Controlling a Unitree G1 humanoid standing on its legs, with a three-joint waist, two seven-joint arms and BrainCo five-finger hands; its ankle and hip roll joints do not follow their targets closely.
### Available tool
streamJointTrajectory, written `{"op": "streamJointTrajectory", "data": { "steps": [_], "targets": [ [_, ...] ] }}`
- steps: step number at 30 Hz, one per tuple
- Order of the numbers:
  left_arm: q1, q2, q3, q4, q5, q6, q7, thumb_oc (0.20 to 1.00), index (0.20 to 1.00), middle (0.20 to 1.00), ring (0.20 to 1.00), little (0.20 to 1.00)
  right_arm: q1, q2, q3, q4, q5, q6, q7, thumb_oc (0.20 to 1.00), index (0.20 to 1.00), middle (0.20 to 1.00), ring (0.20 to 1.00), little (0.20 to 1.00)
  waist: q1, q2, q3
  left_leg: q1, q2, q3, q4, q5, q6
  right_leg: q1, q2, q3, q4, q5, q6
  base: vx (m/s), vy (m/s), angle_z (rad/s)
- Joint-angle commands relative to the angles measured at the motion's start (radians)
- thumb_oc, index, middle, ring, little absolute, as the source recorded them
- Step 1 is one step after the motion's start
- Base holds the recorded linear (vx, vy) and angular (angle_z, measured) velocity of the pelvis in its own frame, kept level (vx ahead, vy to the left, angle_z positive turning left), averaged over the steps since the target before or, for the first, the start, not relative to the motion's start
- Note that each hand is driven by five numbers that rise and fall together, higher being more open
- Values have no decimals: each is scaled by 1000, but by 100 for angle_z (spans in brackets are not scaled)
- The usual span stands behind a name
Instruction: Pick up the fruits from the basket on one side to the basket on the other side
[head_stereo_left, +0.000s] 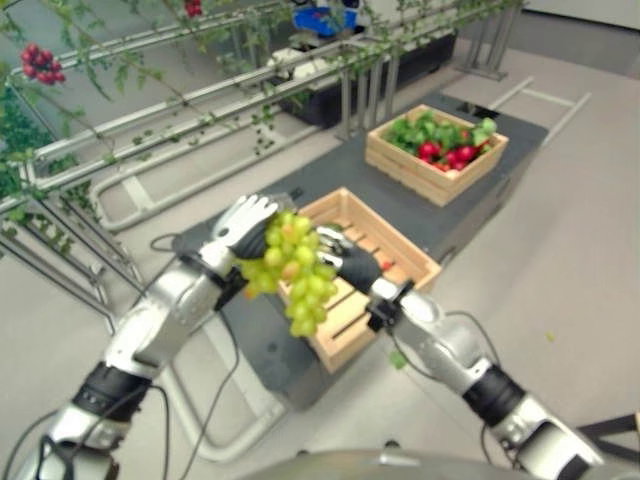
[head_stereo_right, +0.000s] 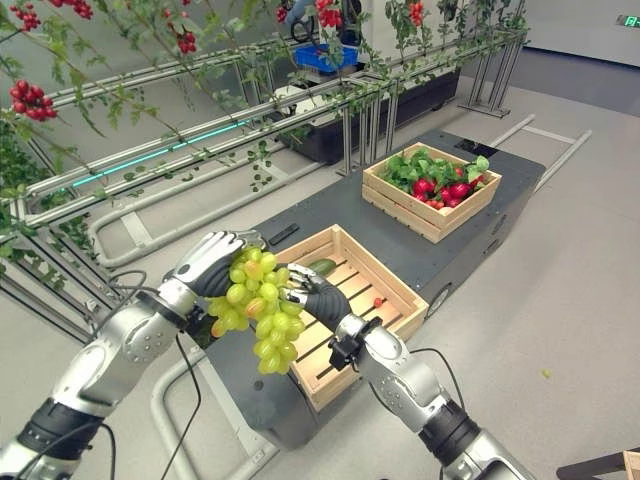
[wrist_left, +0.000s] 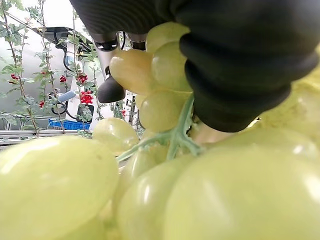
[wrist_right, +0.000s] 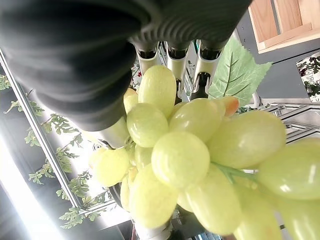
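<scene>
Left hand (head_stereo_right: 212, 262) and right hand (head_stereo_right: 312, 290) are both clamped on the green grape bunch (head_stereo_right: 258, 318), which hangs long-axis down at the near crate's (head_stereo_right: 395, 290) left edge. The far crate (head_stereo_right: 405, 205) of red fruit sits well beyond, to the right.

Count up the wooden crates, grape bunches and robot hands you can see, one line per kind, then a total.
Wooden crates: 2, the near slatted crate and the far crate of red fruit
Grape bunches: 1, the green grape bunch
Robot hands: 2, left hand and right hand
Total: 5
</scene>
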Motion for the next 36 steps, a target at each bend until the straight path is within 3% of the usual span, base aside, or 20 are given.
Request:
{"op": "streamJointTrajectory", "data": {
  "steps": [1, 17, 18, 20, 36],
  "targets": [
    [-102, -15, -43, 15, -20, -7, 39, 200, 200, 200, 200, 200, -76, 95, -48, -85, 54, -80, 23, 200, 200, 200, 200, 200, -4, -28, -32, 74, -59, 19, 24, -184, 40, 14, -15, 31, 12, -90, 36, 0, 0, 0],
    [-115, -27, -58, 44, -6, -5, 41, 200, 200, 200, 200, 200, -94, 90, -21, -95, 55, -60, 49, 200, 200, 200, 200, 200, -4, -29, -33, 78, -56, 20, 24, -187, 40, 19, -13, 33, 11, -97, 33, 0, 0, 0],
    [-114, -27, -59, 44, -5, -5, 41, 282, 282, 282, 282, 282, -96, 91, -20, -96, 54, -61, 49, 200, 200, 200, 200, 200, -3, -29, -33, 78, -56, 20, 24, -187, 40, 19, -13, 32, 11, -96, 33, 0, 0, 0],
    [-112, -29, -60, 47, -6, -5, 44, 1000, 1000, 1000, 1000, 1000, -100, 92, -20, -92, 56, -65, 47, 200, 200, 200, 200, 200, -2, -30, -33, 78, -56, 20, 24, -186, 40, 19, -13, 32, 11, -97, 32, 0, 0, 0],
    [-16, -25, -1, 68, -45, 0, 58, 1000, 1000, 1000, 1000, 1000, -77, 82, -43, -80, 54, -80, 31, 200, 200, 200, 200, 200, 4, -33, -31, 77, -54, 18, 23, -184, 38, 20, -12, 27, 10, -99, 30, 0, 0, 0]
  ]
}}
